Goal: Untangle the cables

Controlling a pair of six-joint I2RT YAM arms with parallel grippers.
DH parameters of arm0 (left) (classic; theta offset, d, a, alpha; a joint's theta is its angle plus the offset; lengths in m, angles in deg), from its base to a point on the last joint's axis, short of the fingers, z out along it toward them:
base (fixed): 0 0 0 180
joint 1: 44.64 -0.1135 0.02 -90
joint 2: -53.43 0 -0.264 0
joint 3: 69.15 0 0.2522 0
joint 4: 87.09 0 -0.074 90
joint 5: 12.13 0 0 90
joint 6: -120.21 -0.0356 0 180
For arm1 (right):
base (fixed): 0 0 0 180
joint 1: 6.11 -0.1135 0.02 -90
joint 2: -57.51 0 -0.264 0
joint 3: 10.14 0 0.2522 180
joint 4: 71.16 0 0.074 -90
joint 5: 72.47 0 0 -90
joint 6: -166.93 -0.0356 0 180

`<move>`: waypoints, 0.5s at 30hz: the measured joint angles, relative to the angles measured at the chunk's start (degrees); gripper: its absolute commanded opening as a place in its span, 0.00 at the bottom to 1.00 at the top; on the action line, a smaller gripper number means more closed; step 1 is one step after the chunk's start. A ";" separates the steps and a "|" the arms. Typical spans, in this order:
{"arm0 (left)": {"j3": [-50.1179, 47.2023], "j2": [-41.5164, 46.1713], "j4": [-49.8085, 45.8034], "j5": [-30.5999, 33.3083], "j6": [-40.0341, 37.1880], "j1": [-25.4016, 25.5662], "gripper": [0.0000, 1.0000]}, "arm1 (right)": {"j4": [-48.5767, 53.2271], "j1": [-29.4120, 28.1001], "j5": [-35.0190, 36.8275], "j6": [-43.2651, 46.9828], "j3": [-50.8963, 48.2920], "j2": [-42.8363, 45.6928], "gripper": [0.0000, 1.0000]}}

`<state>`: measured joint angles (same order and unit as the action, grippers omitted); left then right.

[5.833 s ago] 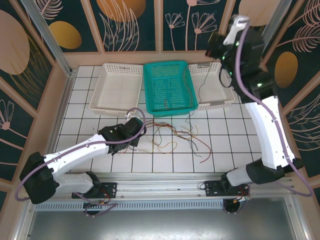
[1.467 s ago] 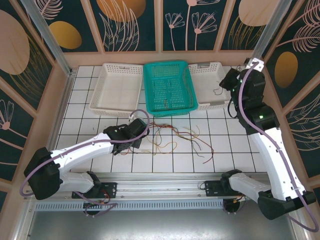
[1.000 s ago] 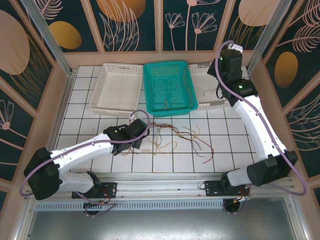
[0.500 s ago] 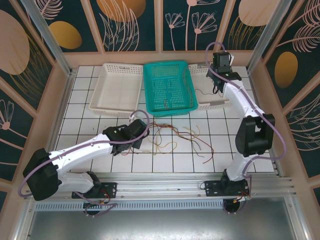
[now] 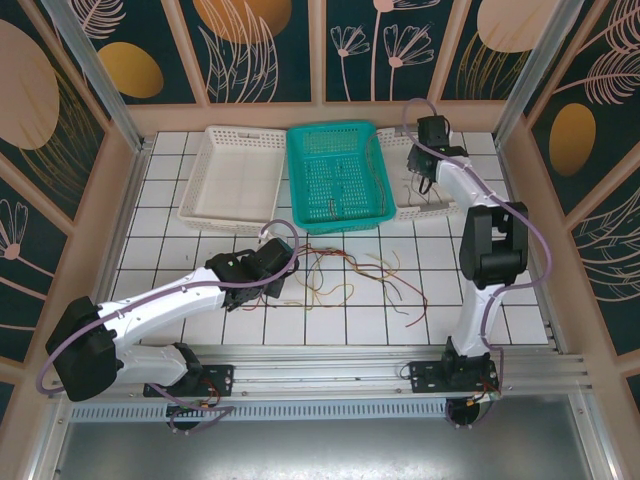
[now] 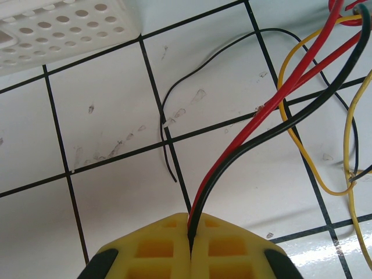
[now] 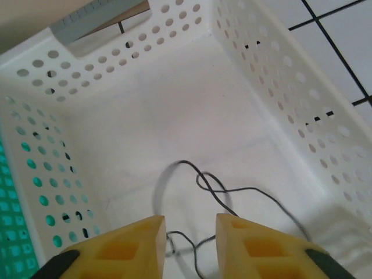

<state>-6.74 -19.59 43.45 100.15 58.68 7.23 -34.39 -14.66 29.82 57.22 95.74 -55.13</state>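
Observation:
A tangle of thin cables (image 5: 340, 272) in red, orange, yellow and black lies on the white tiles at mid-table. My left gripper (image 5: 268, 278) rests at the tangle's left edge. Its yellow fingers (image 6: 151, 247) are shut on a red cable (image 6: 273, 104) and a black cable (image 6: 302, 110) that run away together to the upper right. My right gripper (image 5: 421, 168) hangs over the back-right white basket (image 5: 447, 200). Its jaws (image 7: 190, 232) are open, and one thin black cable (image 7: 216, 187) lies loose on the basket floor below them.
A teal basket (image 5: 340, 175) stands at the back centre, with another white basket (image 5: 235, 180) to its left. A yellow cable (image 6: 290, 157) and a thin black wire (image 6: 165, 116) loop on the tiles ahead of my left fingers. Wooden walls close in the table.
My right arm has come down over the back-right basket and opened its jaws; the black cable now lies in that basket. The left arm has stayed put, still gripping.

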 measured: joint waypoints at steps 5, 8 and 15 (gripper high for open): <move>0.00 0.00 -0.02 0.00 0.00 0.00 0.00 | 0.48 -0.09 -0.52 -0.72 -0.24 2.05 0.52; 0.00 0.00 0.00 0.02 0.00 0.00 0.00 | -1.07 -0.63 -2.01 -0.39 -2.62 5.95 0.54; 0.00 0.00 -0.02 0.02 0.00 0.02 0.00 | -6.27 -5.95 -16.83 1.86 -1.73 7.30 0.54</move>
<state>-6.74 -19.59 43.43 100.17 58.68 7.25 -40.67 -20.61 12.99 59.08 94.01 -47.83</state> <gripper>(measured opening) 0.060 0.545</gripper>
